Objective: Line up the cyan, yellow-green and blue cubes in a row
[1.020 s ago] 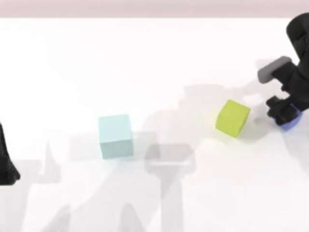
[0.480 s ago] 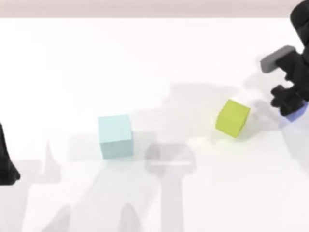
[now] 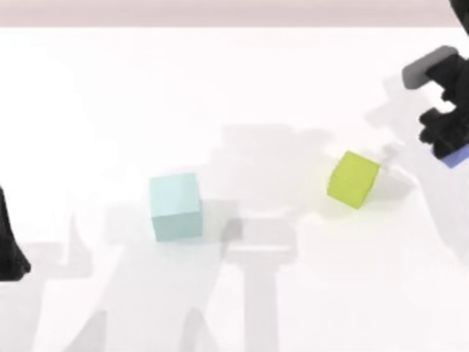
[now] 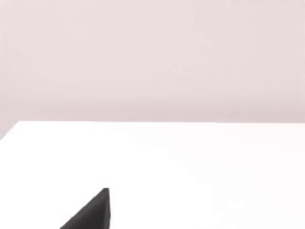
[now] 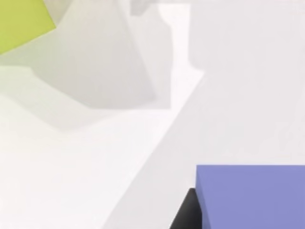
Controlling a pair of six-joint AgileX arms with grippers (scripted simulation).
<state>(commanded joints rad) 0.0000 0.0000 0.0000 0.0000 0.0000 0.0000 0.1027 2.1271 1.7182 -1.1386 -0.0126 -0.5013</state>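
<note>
A pale cyan cube (image 3: 176, 207), the largest of three, sits left of centre on the white table (image 3: 234, 95), with the mid-sized yellow-green cube (image 3: 353, 179) well apart to its right, turned slightly askew. The smallest, the blue cube (image 5: 252, 195), hangs clamped in the right gripper (image 3: 444, 141) at the table's right edge, just beyond the yellow-green one. All look rigid, light and matte, best pinched across opposite flat faces. The left arm (image 3: 10, 242) idles at the left edge, its grip impossible to judge. Nothing stands between the cubes.

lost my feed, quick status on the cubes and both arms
Right end effector shut on blue cube, raised at table's right edge. Left arm parked far left. Yellow-green cube and cyan cube untouched; path between clear.
</note>
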